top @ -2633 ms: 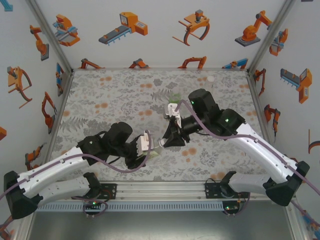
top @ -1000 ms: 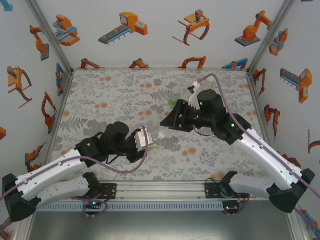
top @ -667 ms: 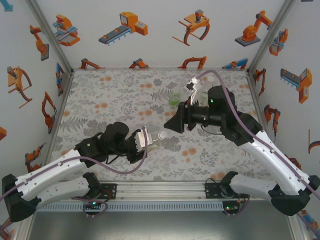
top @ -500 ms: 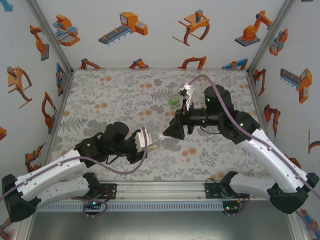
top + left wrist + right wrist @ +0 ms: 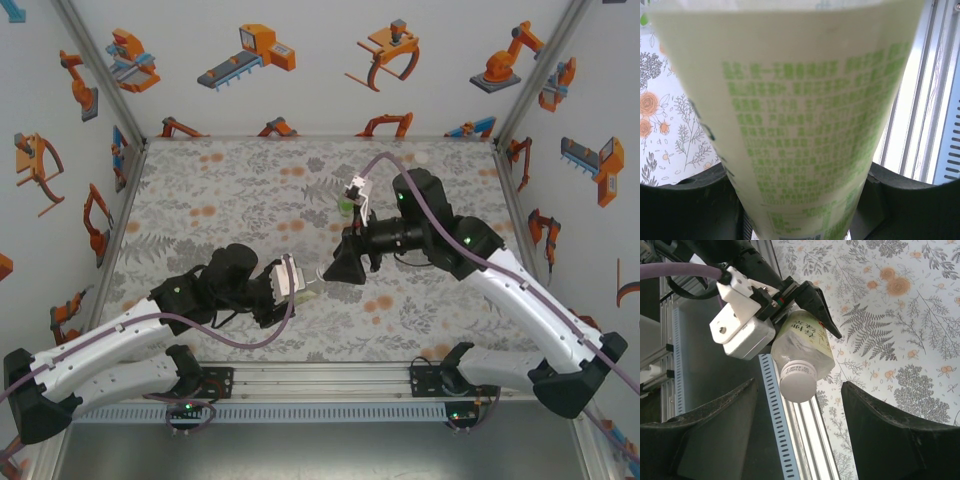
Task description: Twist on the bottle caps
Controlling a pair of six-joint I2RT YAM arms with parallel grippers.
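Note:
My left gripper is shut on a clear bottle with a pale yellowish label printed in green. It holds the bottle tilted above the mat, neck toward the right arm. The black pads press both sides of the body. A white bottle cap sits on the neck. My right gripper is open, its two dark fingers flanking the cap with a gap on each side. In the top view the right gripper meets the bottle's neck end. A green bottle stands behind the right wrist, partly hidden.
A floral mat covers the table, walled on three sides. A small white round cap lies near the far right corner. The aluminium rail with both arm bases runs along the near edge.
My right gripper has moved up a little and turned at the held bottle, and its jaws have opened wider around the cap. The left arm and its bottle have shifted and turned slightly.

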